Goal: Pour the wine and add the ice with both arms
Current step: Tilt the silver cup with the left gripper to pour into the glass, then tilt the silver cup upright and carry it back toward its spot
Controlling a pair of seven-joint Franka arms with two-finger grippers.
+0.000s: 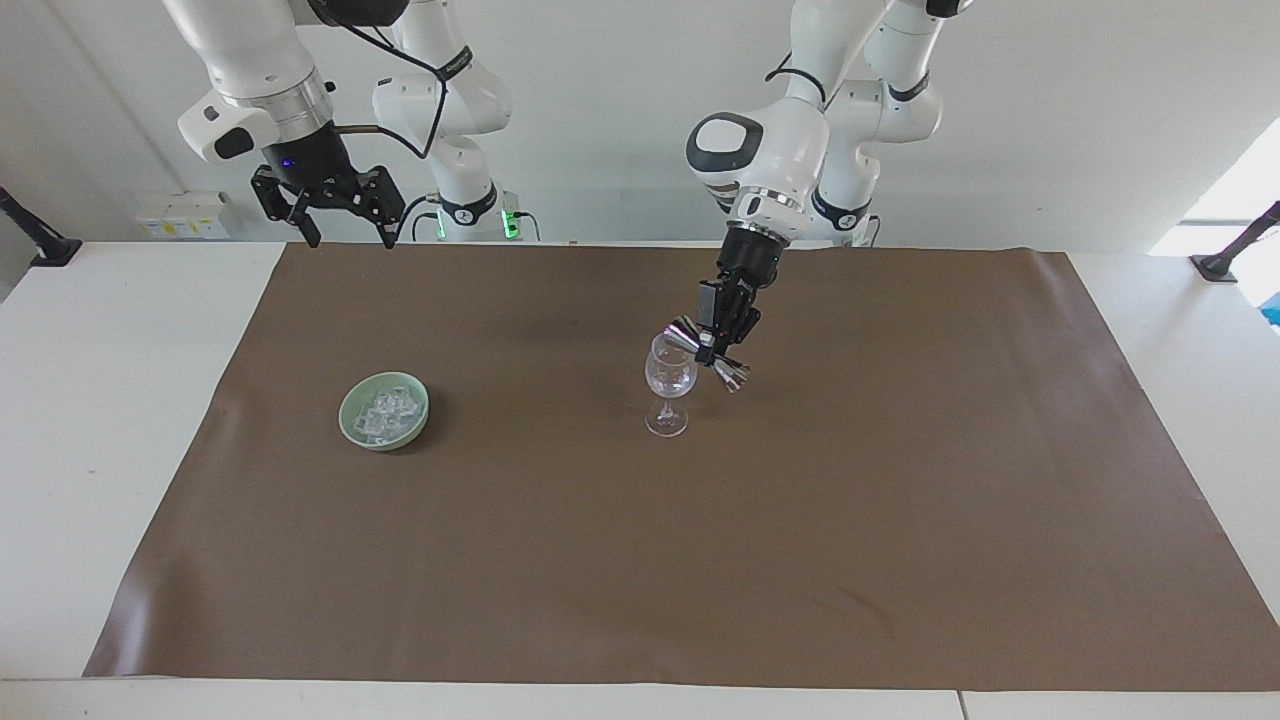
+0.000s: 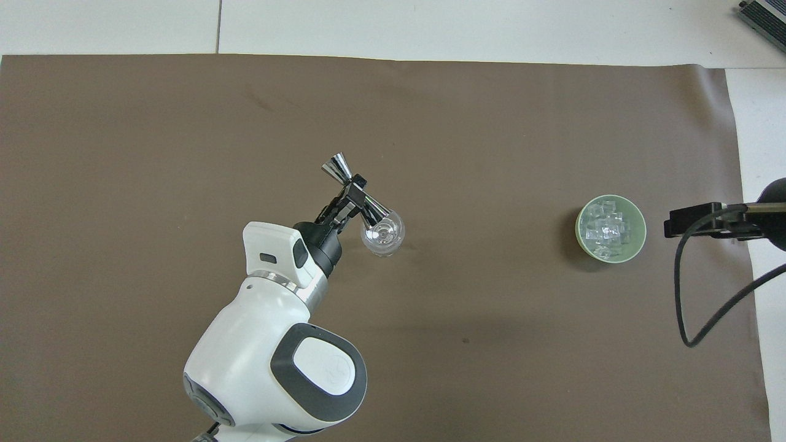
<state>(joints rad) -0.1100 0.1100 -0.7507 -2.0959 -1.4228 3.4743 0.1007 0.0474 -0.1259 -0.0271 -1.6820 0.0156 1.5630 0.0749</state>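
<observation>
A clear stemmed wine glass (image 1: 670, 388) (image 2: 382, 233) stands upright near the middle of the brown mat. My left gripper (image 1: 712, 345) (image 2: 354, 194) is shut on a shiny double-cone metal jigger (image 1: 708, 352) (image 2: 356, 191), tipped on its side, one cone's mouth at the glass rim. No wine is visible in the glass. The ice (image 1: 384, 412) (image 2: 607, 229), a heap of clear cubes, fills a pale green bowl (image 1: 350, 425) (image 2: 640, 242) toward the right arm's end. My right gripper (image 1: 345, 236) hangs open, high in the air over the mat's right edge, waiting.
The brown mat (image 1: 700, 560) (image 2: 184, 123) covers most of the white table (image 1: 110, 400). A black cable (image 2: 694, 294) loops down from the right arm. Black clamp mounts (image 1: 1225, 262) sit at the table's ends.
</observation>
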